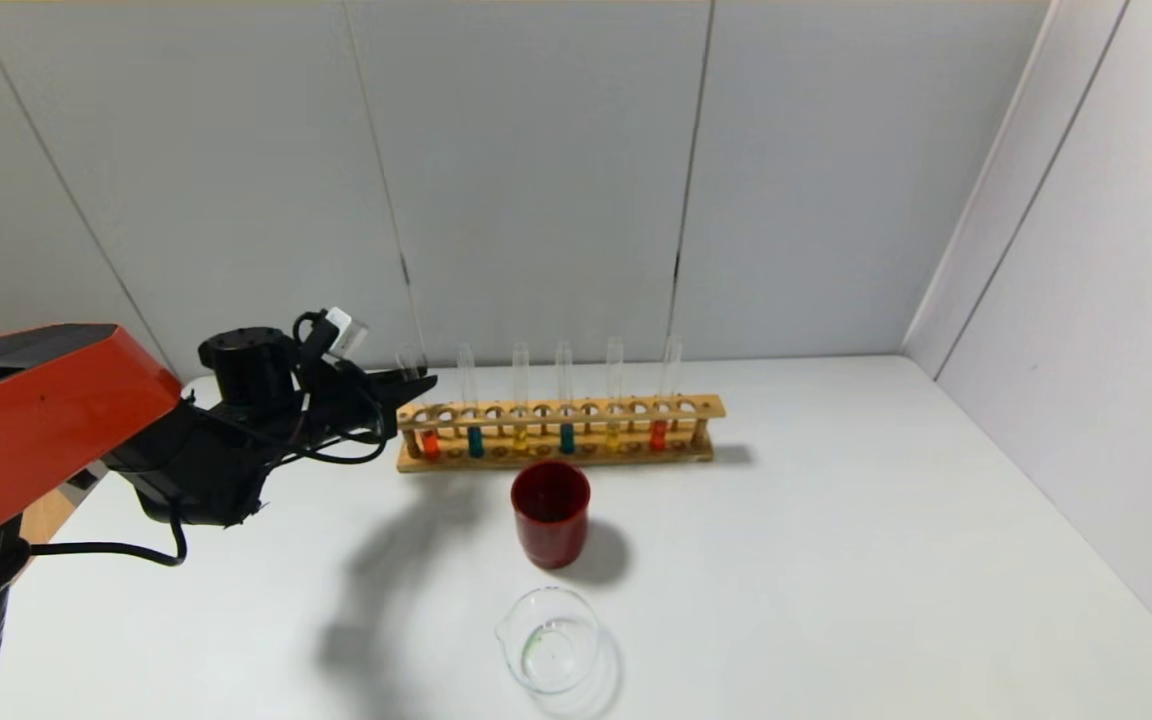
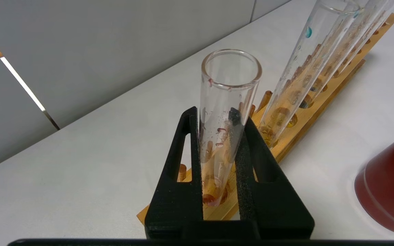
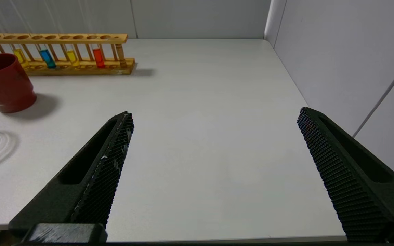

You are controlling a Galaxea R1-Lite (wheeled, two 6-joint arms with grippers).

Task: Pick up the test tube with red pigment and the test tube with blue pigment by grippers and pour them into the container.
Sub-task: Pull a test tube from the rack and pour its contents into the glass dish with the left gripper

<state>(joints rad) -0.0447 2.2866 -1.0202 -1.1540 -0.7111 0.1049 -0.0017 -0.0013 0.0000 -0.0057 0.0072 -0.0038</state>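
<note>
The test tubes and beaker were clear, glossy glass; the rack was pale wood; the fingers were matt, rough-textured black plastic; the tabletop was smooth white.

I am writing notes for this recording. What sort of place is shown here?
Probably a mock chemistry lab bench: a wooden test tube rack holding glass tubes of coloured liquid, a low clear glass beaker, and a white table enclosed by plain grey panels.
</note>
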